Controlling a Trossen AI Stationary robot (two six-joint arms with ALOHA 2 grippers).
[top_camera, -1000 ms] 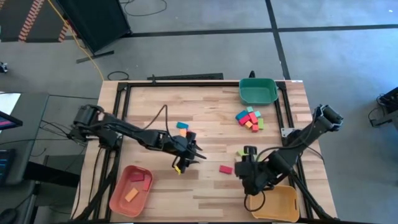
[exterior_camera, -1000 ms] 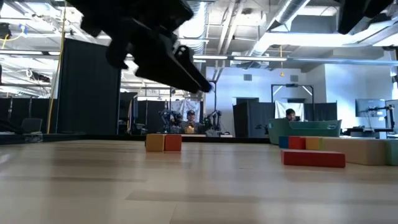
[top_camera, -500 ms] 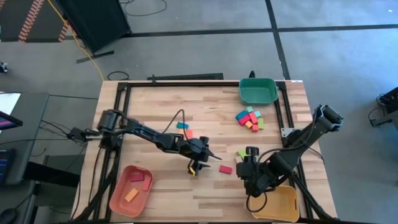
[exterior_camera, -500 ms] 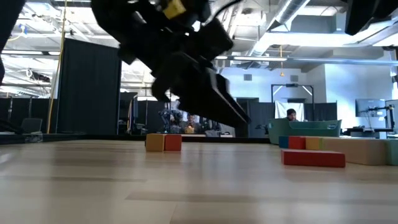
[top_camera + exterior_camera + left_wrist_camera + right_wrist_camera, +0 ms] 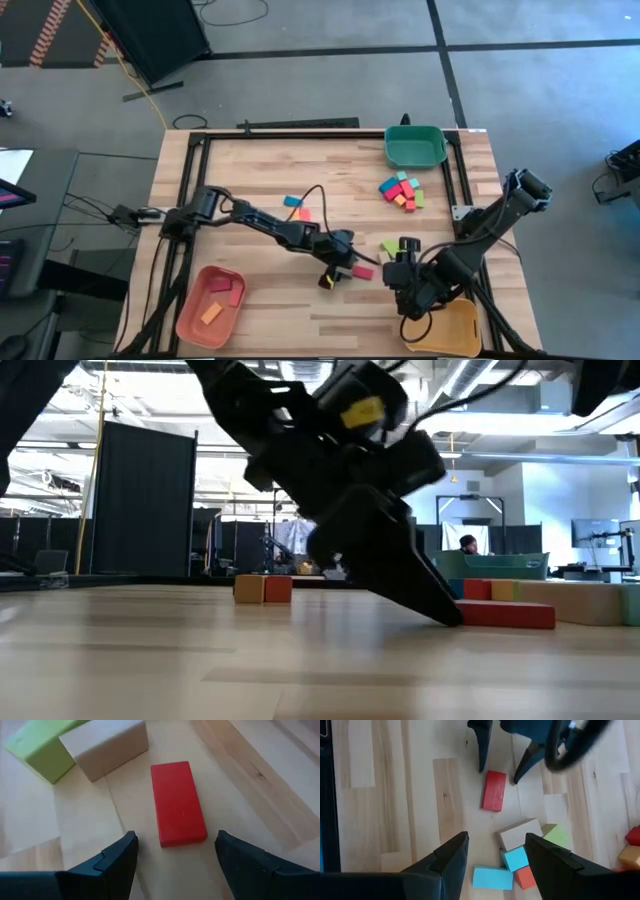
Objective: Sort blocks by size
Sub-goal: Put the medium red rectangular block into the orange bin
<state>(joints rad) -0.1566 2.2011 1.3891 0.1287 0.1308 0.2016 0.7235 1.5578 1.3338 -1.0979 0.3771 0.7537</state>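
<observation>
Left end effector [image 5: 347, 268] moved across to red bar [image 5: 178, 802], fingers spread astride it, right end effector [image 5: 494, 854] open, wrist-only detail.

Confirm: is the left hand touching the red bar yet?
Apart. In the left wrist view the left hand is open, its fingers short of the red bar, with bare wood showing between each finger and the bar.

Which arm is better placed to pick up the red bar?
Left: its open claw already straddles the red bar. The right claw hangs open higher up.
</observation>
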